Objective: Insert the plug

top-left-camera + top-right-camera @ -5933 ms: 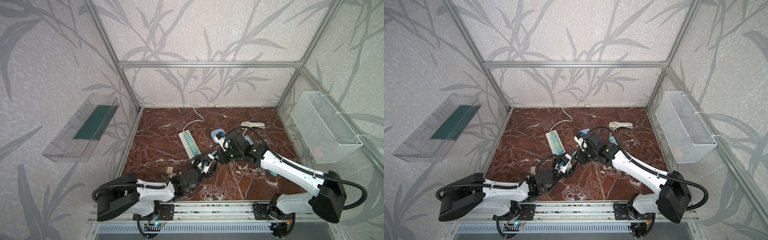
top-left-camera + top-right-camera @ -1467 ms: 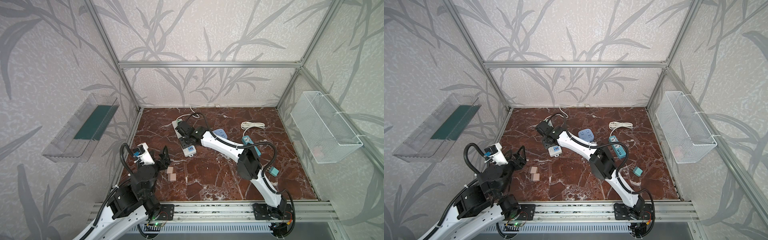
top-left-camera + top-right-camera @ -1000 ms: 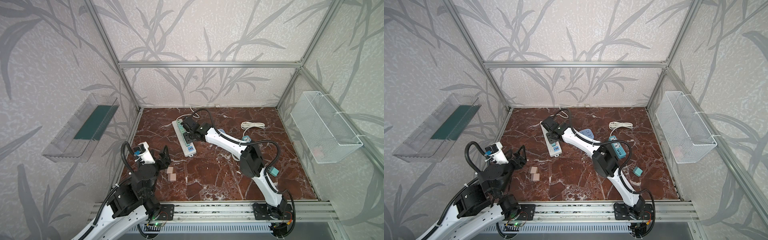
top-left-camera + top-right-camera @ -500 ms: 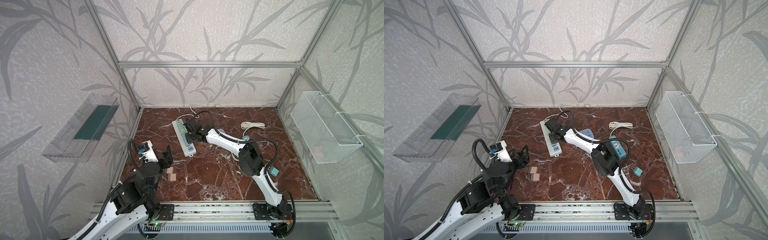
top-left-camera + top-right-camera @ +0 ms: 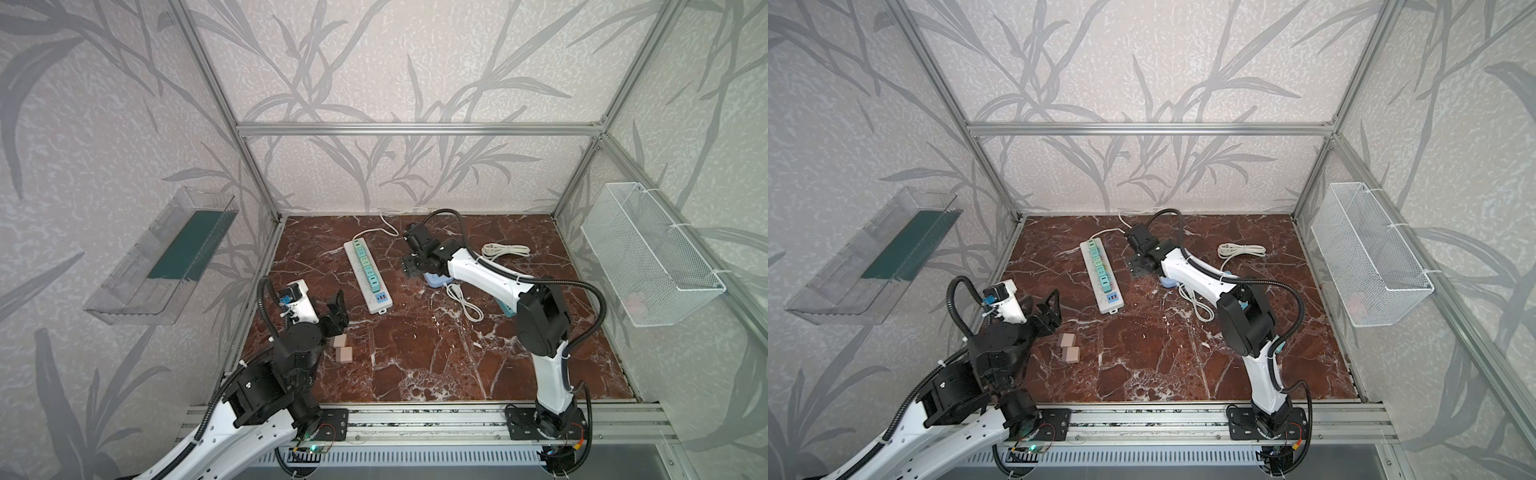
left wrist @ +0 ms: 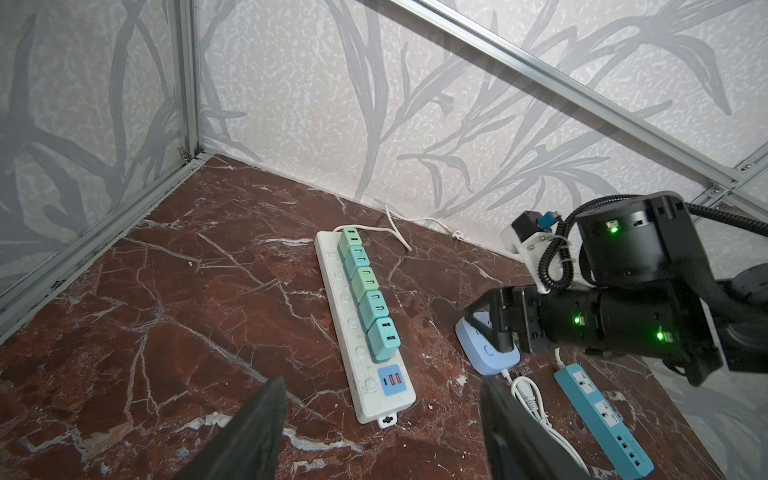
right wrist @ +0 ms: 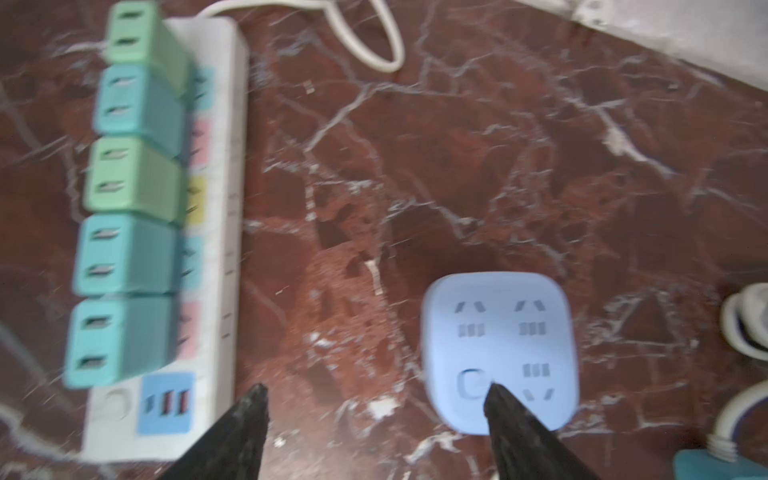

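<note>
A white power strip (image 5: 376, 300) lies on the marble floor at the back left of centre, also seen as the strip (image 5: 1111, 302), (image 6: 365, 386), (image 7: 232, 208). Several green and teal plugs (image 6: 383, 340) stand in its sockets in a row, the same plugs (image 7: 120, 340) showing in the right wrist view. My right gripper (image 5: 410, 268) (image 7: 374, 395) hovers open and empty to the right of the strip, by a light-blue square socket (image 7: 498, 353). My left gripper (image 5: 334, 307) (image 6: 382, 386) is open and empty, raised at the front left. Two beige plugs (image 5: 341, 348) (image 5: 1068, 348) lie on the floor below it.
The blue socket (image 5: 436, 280) trails a white cable (image 5: 463, 301). A teal power strip (image 6: 602, 411) lies beyond it. A coiled white cord (image 5: 505, 250) sits at the back right. A wire basket (image 5: 648, 253) hangs on the right wall, a clear shelf (image 5: 166, 257) on the left.
My right gripper has come off the row of plugs, opened wider and moved right toward the blue socket. The left arm has drawn back to the front left and risen.
</note>
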Tool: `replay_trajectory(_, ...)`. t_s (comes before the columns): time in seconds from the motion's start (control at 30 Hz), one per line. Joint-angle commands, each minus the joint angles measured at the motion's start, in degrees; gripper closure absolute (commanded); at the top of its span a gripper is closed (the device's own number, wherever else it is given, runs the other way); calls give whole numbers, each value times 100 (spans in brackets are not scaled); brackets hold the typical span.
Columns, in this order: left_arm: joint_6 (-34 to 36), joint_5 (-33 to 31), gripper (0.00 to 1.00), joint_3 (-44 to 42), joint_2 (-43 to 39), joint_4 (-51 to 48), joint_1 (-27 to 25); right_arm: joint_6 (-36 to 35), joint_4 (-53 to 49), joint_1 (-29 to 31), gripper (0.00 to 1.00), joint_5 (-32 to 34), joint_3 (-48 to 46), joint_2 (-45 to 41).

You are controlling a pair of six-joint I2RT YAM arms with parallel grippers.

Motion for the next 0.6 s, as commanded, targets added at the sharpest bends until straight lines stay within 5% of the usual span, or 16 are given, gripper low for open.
replay_trajectory(0.0, 114, 79, 27, 159, 220, 133, 37, -11, -404, -531, 19, -322, 146, 275)
replay_trajectory(0.3, 219, 245, 27, 313, 646, 286, 52, -128, -891, -1167, 18, -1487, 1152, 1333)
replay_trajectory(0.57, 248, 345, 27, 395, 819, 317, 81, -381, -1039, -1103, 18, -2505, 1448, 1769)
